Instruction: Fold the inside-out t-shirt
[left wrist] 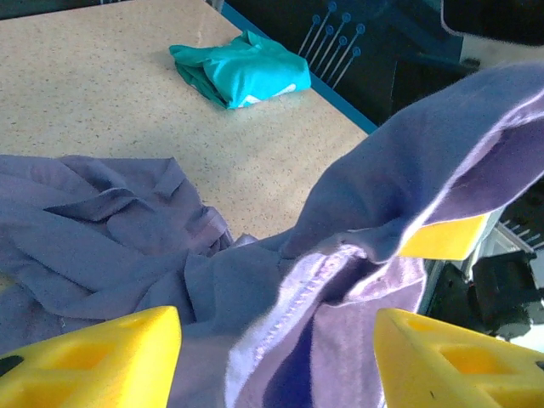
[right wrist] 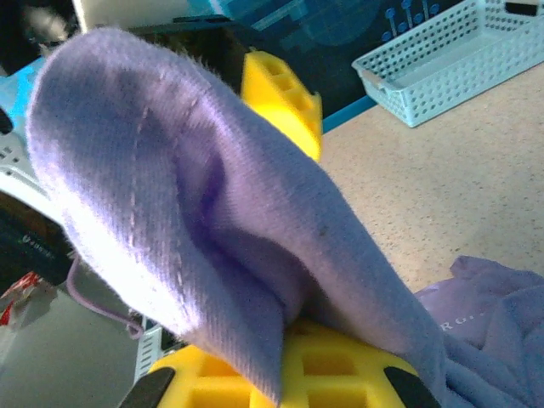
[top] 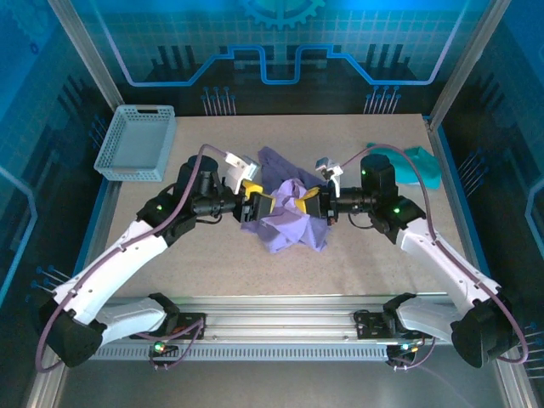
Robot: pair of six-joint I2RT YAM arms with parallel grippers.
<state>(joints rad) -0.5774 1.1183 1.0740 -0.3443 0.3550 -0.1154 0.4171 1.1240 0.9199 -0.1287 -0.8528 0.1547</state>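
Observation:
The inside-out t-shirt (top: 285, 219) is a lavender bunch at the middle of the table, with part of it lifted between my two grippers. My left gripper (top: 257, 206) faces it from the left. In the left wrist view this gripper (left wrist: 276, 365) is open, its yellow fingers (left wrist: 93, 361) wide apart, and a seamed fold of the t-shirt (left wrist: 340, 280) hangs loosely between them. My right gripper (top: 313, 204) meets it from the right. The right wrist view shows it (right wrist: 327, 336) shut on a fold of the t-shirt (right wrist: 195, 195), which drapes up and over its yellow fingers.
A folded teal garment (top: 416, 161) (left wrist: 242, 70) lies near the table's back right edge. A pale blue perforated basket (top: 136, 143) (right wrist: 450, 59) stands at the back left. The front edge of the table runs along the metal rail (top: 272, 327) that carries the arm bases.

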